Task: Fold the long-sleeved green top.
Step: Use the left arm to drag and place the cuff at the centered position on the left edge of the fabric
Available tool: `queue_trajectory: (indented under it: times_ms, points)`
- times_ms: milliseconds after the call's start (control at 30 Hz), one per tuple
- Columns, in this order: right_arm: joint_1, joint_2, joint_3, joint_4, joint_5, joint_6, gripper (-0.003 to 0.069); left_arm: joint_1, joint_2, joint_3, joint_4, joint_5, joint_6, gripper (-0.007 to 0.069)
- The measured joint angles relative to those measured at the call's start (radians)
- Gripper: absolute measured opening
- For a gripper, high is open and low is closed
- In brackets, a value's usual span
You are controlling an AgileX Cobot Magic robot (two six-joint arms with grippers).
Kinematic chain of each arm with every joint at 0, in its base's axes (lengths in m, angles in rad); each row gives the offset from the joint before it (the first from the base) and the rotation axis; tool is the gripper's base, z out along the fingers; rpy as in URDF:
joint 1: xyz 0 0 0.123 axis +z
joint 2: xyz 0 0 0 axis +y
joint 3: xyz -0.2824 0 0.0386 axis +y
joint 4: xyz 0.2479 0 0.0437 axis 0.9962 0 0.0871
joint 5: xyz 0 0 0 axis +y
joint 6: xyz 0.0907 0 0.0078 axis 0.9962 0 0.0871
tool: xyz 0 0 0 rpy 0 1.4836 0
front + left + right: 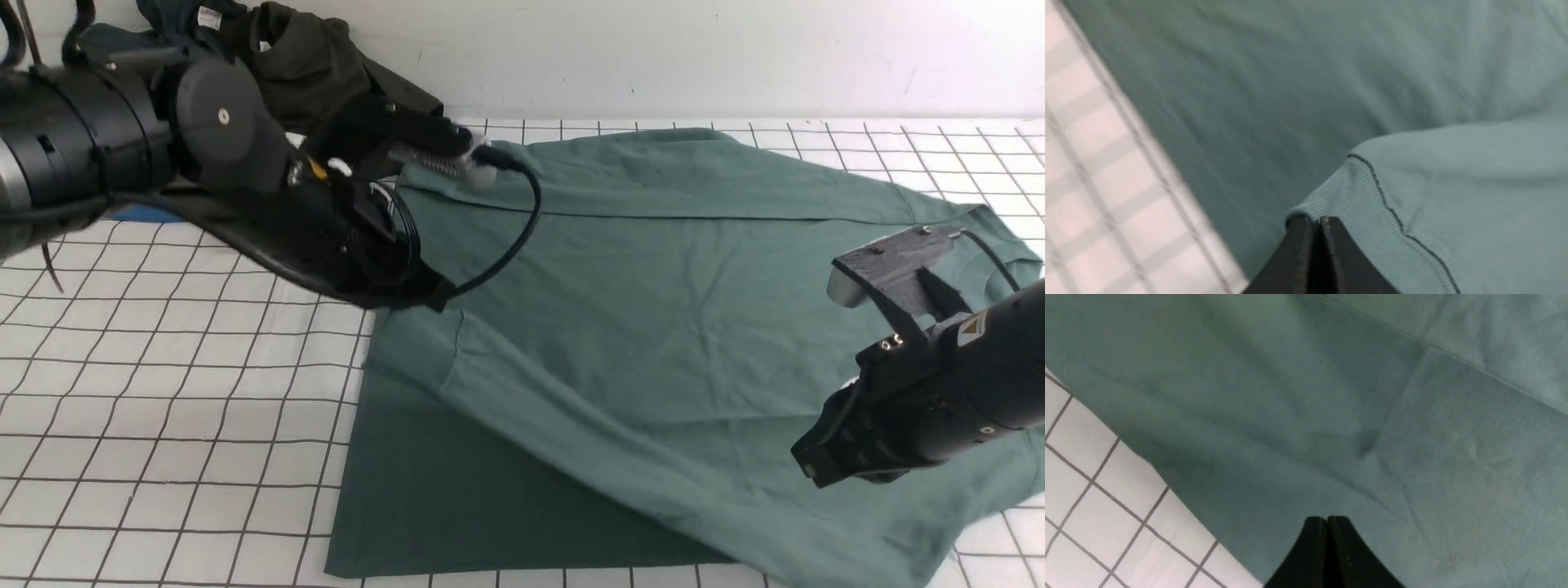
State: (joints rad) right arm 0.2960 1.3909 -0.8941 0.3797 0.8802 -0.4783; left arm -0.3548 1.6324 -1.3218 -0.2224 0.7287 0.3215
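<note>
The front view takes in the whole green top (653,327), spread flat over the centre and right of the frame on a white desk (163,392) ruled with thin dark grid lines. One long sleeve is laid slantwise across the body toward the lower right. Only this view shows the crumpled dark garment (310,65) against the pale wall in the upper left and the sliver of blue cloth (143,215) below the left arm (220,147). That arm reaches in from the upper left, and the right arm (939,392) hangs over the cloth at the lower right. The left wrist view gives what the front view hides: the left fingers (1298,253), black and wedge-shaped, are pressed together on the edge of the sleeve's cuff (1355,204). The cuff is finely ribbed, with a dark stitched seam where it meets the smooth knit, and it sits raised over the body cloth. This view is blurred. The right wrist view shows the right fingers (1310,555) also closed tip to tip, with nothing seen between them, above soft matte cloth crossed by a straight seam and shallow creases. White squares of desk show at its lower left.
</note>
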Motion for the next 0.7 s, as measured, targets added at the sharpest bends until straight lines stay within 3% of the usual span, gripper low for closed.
queue_trajectory:
  times_ms: [200, 400, 533, 700]
  points:
    - [0.0, 0.0, 0.0, -0.001, -0.004, 0.0, -0.001, 0.001, 0.049, -0.125, 0.126, -0.098, -0.077, -0.0007]
    - [0.0, 0.0, 0.0, -0.002, -0.005, 0.0, -0.001, 0.036, 0.27, -0.198, 0.144, -0.19, -0.156, 0.0006]
    - [0.0, 0.0, 0.0, 0.0, -0.005, 0.0, -0.001, 0.062, 0.4, -0.306, 0.142, -0.147, -0.167, 0.0094]
    - [0.0, 0.001, 0.0, 0.0, -0.031, -0.006, -0.001, 0.102, 0.538, -0.65, 0.092, 0.112, -0.171, 0.03]
